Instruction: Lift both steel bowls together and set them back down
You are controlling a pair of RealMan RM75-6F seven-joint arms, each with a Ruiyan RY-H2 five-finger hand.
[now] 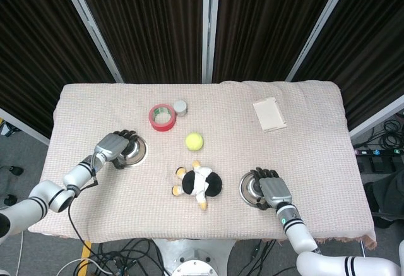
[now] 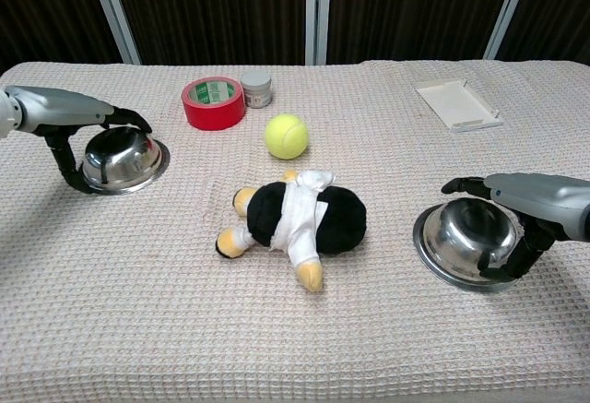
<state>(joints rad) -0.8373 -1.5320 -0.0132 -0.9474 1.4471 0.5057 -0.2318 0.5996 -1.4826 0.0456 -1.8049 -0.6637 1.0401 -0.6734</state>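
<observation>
Steel bowls (image 2: 120, 160) (image 2: 472, 240) sit on the table, each loosely cupped by a robot hand (image 2: 88, 126) (image 2: 525, 209), not lifted.

So the table (image 1: 76, 108) has one steel bowl (image 2: 118, 157) over on the left side and the other steel bowl (image 2: 472, 241) near the front right. The left hand (image 1: 112, 148) sits over the left bowl's outer edge, the right hand (image 1: 273, 191) over the right bowl's right side. Plush toy (image 2: 293, 219) lies between the bowls, ball (image 2: 287, 136) just behind it. Further back, the tape roll (image 2: 214, 101) has a small jar (image 2: 256, 88) right beside it, and a flat tray (image 2: 459, 103) sits far back right.
</observation>
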